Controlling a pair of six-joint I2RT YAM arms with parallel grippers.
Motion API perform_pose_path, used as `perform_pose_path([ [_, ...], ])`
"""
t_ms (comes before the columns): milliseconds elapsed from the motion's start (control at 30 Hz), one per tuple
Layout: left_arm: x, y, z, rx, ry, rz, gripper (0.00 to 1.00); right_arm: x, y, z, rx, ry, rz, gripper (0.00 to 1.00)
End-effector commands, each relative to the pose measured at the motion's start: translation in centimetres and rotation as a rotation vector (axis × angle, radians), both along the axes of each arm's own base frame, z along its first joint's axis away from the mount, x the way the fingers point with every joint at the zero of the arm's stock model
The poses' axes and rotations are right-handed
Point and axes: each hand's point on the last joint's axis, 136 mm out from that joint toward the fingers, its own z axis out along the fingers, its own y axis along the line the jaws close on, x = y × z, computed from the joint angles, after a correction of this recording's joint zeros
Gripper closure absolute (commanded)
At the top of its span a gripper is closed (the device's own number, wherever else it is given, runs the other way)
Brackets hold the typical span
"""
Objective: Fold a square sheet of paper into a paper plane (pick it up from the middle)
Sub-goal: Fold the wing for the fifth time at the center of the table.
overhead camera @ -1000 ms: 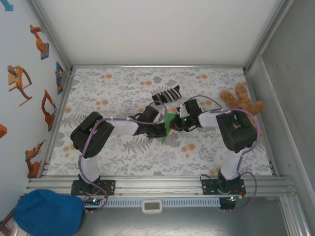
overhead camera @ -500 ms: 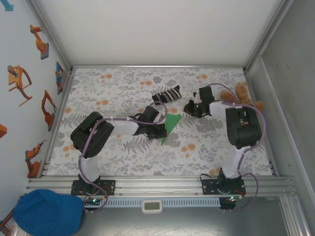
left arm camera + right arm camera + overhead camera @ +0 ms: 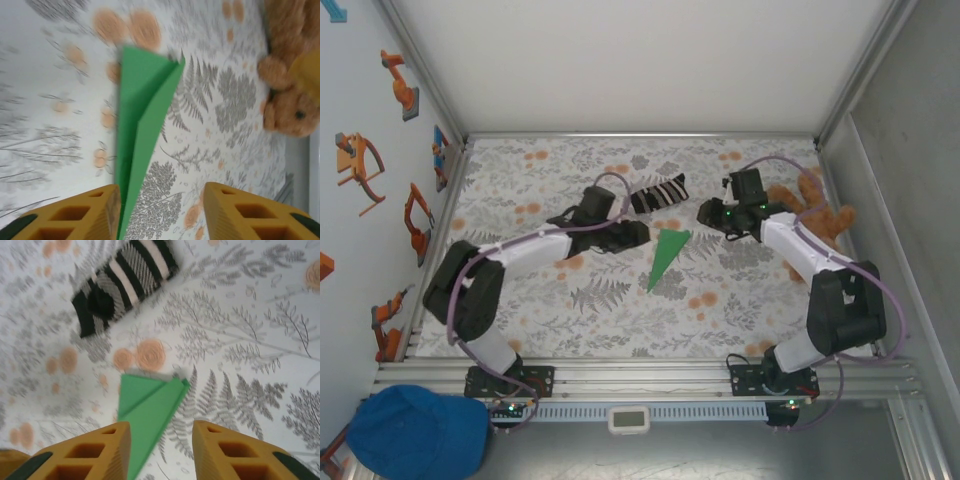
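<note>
The square sheet of paper is folded into a narrow bright green dart, the paper plane. It lies flat on the flowered table, its point toward the near edge. My left gripper hovers just left of its wide end, open and holding nothing. In the left wrist view the paper plane runs up from beside the left finger of the left gripper. My right gripper is open too, up and to the right of the plane. The right wrist view shows the paper plane below and between the jaws of the right gripper.
A black-and-white striped sock lies just behind the plane, near the left gripper. A brown teddy bear sits at the right wall, behind the right arm. A blue cap rests outside the table at the near left.
Both grippers opened and drew away from the green paper, the left toward the far left and the right toward the far right. The plane now lies free on the table.
</note>
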Motion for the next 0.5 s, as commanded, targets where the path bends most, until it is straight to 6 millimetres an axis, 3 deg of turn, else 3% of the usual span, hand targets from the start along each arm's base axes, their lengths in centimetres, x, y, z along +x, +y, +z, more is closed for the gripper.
perform_pose_path([
  [0, 0.3, 4.5, -1.1, 0.113, -0.011, 0.095, 0.46, -1.9, 0.0, -0.7, -0.172, 0.069, -0.017, 0.6],
  [167, 0.6, 10.1, -2.0, 0.242, -0.045, 0.233, 0.24, -3.1, 2.7, -1.8, -0.297, 0.144, -0.034, 0.58],
  [333, 0.1, 14.5, -2.7, 0.351, -0.07, 0.363, 0.04, -3.4, 6.0, -3.1, -0.344, 0.164, -0.05, 0.46],
  [367, -0.1, 15.1, -2.8, 0.363, -0.072, 0.378, 0.01, -3.4, 6.5, -3.5, -0.354, 0.173, -0.05, 0.46],
  [467, -0.7, 16.2, -3.1, 0.383, -0.07, 0.396, 0.04, -3.2, 7.8, -4.3, -0.38, 0.19, -0.07, 0.46],
])
